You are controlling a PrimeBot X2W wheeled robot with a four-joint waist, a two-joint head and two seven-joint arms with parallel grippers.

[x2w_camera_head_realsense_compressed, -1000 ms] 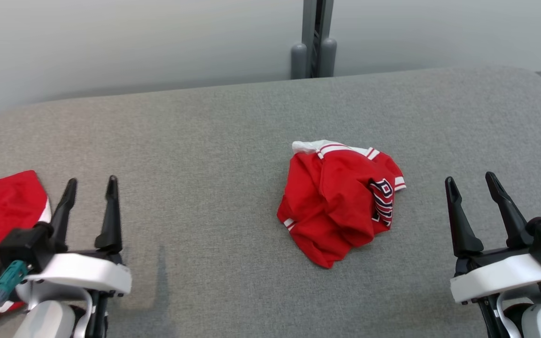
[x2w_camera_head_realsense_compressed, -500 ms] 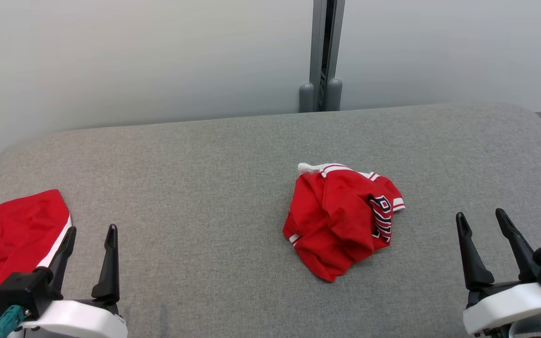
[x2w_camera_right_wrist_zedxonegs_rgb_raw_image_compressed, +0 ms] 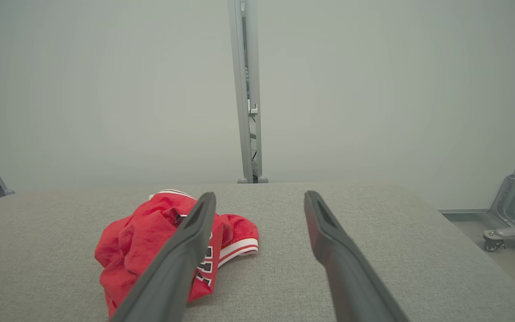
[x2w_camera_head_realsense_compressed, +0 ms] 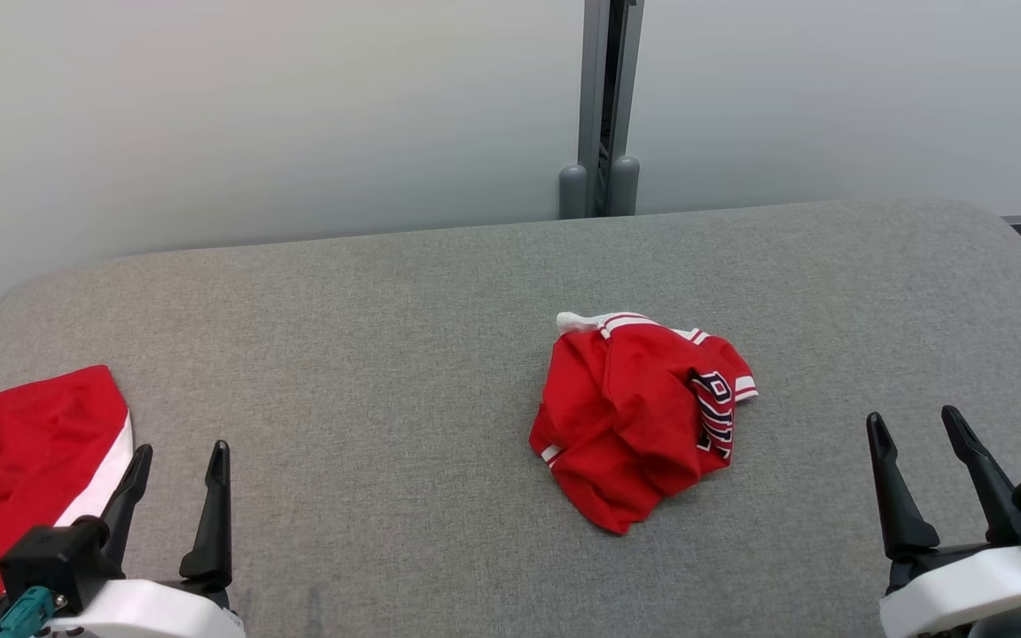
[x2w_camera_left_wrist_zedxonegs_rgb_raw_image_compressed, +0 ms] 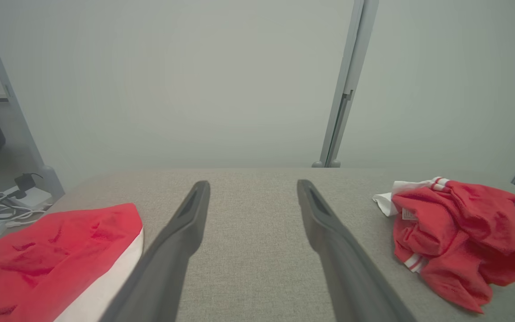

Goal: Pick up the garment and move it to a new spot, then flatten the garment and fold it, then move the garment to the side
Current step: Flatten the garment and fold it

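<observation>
Grey fabric-covered table (x2w_camera_head_realsense_compressed: 386,354) before a pale wall (x2w_camera_head_realsense_compressed: 253,115), grey upright post (x2w_camera_head_realsense_compressed: 604,106) behind.

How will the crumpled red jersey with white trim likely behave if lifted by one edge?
Likely floppy: the crumpled red jersey lies in soft bunched folds, so it should drape and unfurl. Probably light, since the cloth looks thin.

Light reads even and diffuse from my end, bright on all three feeds, no glare. Head view is sharp: the weave of the grey tabletop (x2w_camera_head_realsense_compressed: 404,372) is crisp, and the crumpled red garment (x2w_camera_head_realsense_compressed: 639,416) throws only a thin, soft shadow at its near edge. Both wrist views are hazier and flatter, with a grey-green cast. Wide-angle bend tilts the wall post (x2w_camera_left_wrist_zedxonegs_rgb_raw_image_compressed: 344,89). The left gripper (x2w_camera_left_wrist_zedxonegs_rgb_raw_image_compressed: 253,183) goes slightly soft toward the bottom edge.
</observation>
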